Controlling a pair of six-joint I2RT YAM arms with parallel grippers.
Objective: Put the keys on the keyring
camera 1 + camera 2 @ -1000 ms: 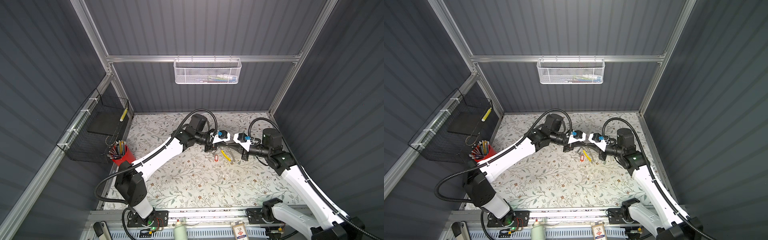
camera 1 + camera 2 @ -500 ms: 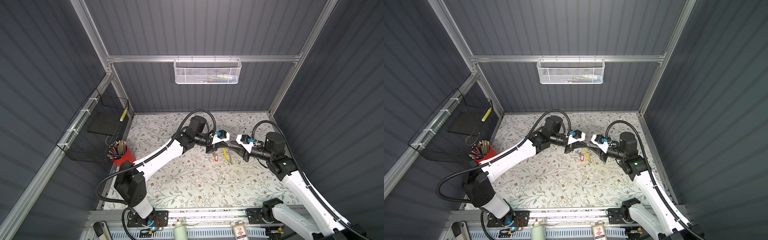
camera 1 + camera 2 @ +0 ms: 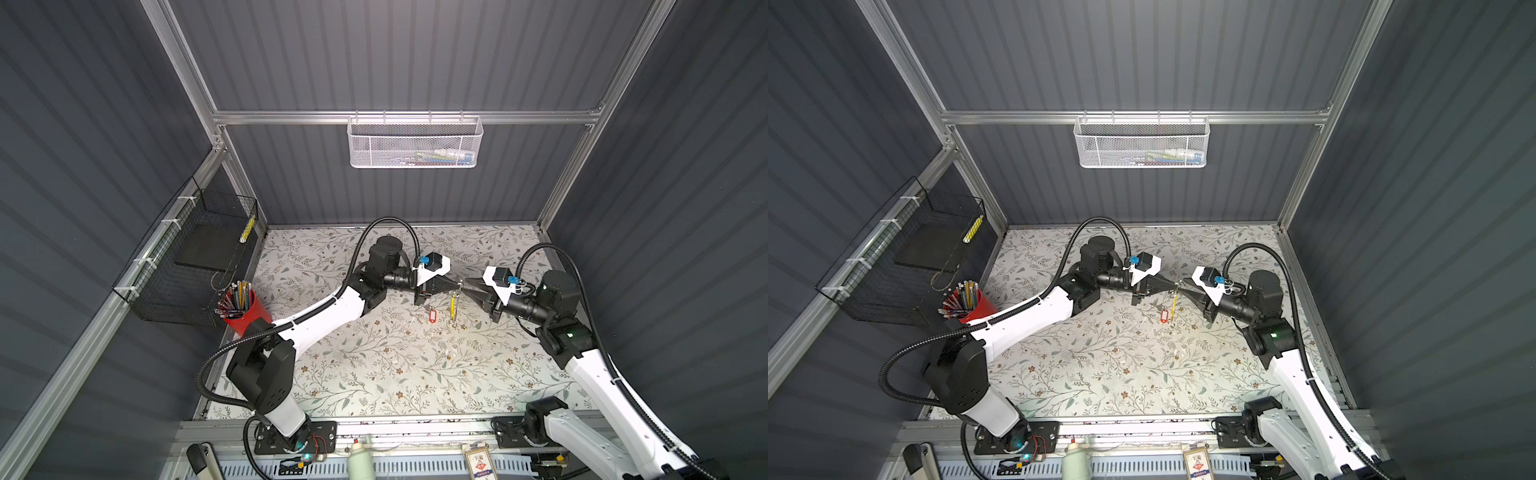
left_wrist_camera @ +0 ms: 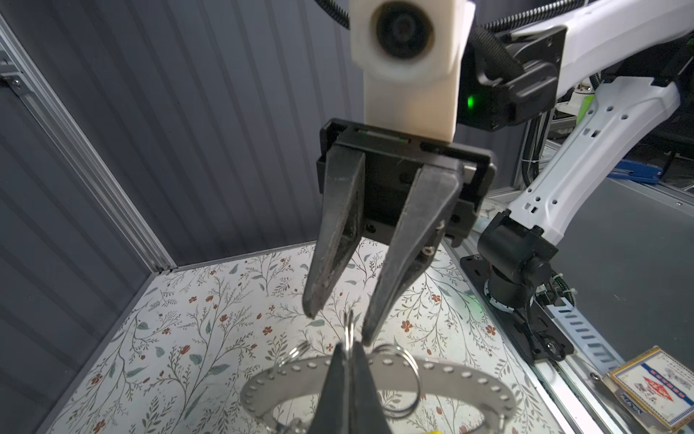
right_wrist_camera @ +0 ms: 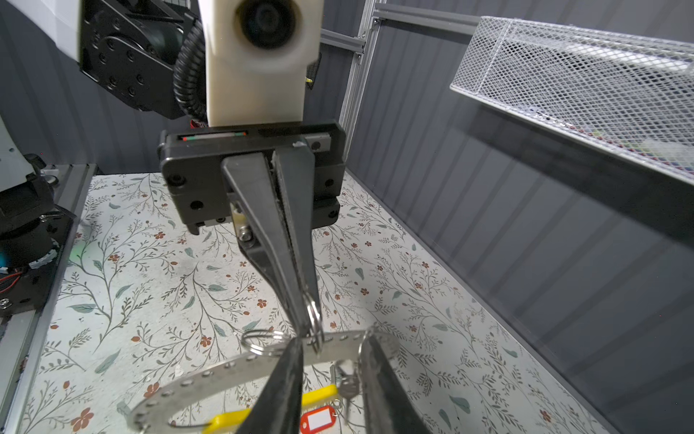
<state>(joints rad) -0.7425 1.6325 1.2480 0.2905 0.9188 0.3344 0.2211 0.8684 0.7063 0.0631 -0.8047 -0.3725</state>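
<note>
The keyring (image 5: 210, 374) is a studded grey hoop with a yellow segment (image 5: 225, 419), held in the air over the mat. My left gripper (image 4: 349, 351) is shut on a small split ring (image 5: 314, 319) threaded on the hoop. Facing it tip to tip, my right gripper (image 5: 333, 340) is open, its fingers on either side of that ring without touching it. A silvery key (image 5: 349, 389) with a red tag (image 5: 318, 419) seems to lie on the mat under the hoop. In both top views the left gripper (image 3: 458, 285) and right gripper (image 3: 468, 287) meet above the yellow segment (image 3: 1174, 301) and red tag (image 3: 1164, 316).
A red cup of pencils (image 3: 243, 305) stands at the mat's left edge below a black wire basket (image 3: 195, 257). A white mesh basket (image 3: 415, 143) hangs on the back wall. A card box (image 4: 653, 387) lies on the front rail.
My right gripper's jaws have opened from shut, and the right arm has shifted slightly. The left gripper has stayed shut on the small ring but has risen slightly and turned.
</note>
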